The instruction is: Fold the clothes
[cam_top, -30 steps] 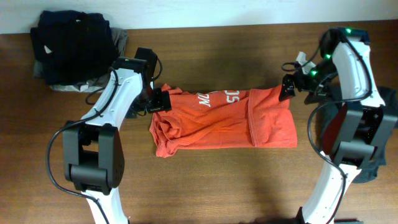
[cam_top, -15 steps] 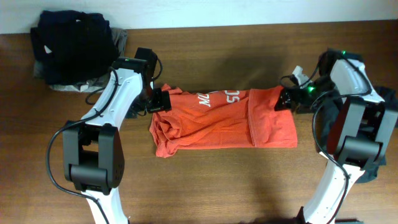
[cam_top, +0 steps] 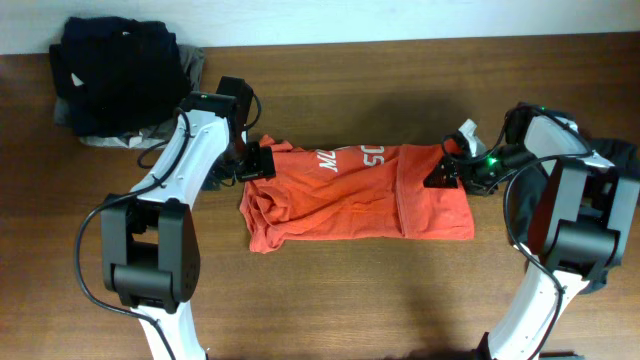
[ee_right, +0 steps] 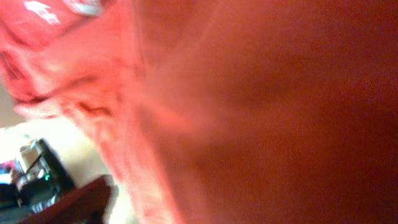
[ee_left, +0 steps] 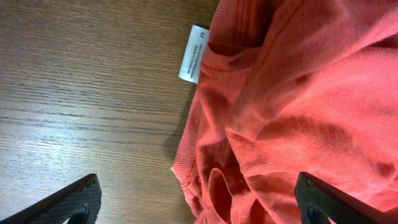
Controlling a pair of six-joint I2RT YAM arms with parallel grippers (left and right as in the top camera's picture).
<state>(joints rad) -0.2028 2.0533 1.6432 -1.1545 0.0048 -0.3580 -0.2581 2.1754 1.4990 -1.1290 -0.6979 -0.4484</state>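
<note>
Overhead looks straight down on table (cam_top: 330,300); both wrist cams v. close on orange shirt (ee_left: 298,112), right blurred, probably touching.

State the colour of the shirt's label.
The label is white; left wrist view shows it best.

Right gripper (cam_top: 441,176) shifts from the upper right corner of the orange shirt (cam_top: 340,195) inward and downward onto the fabric. The right arm (cam_top: 545,130) draws in, its elbow now nearer the shirt.
</note>
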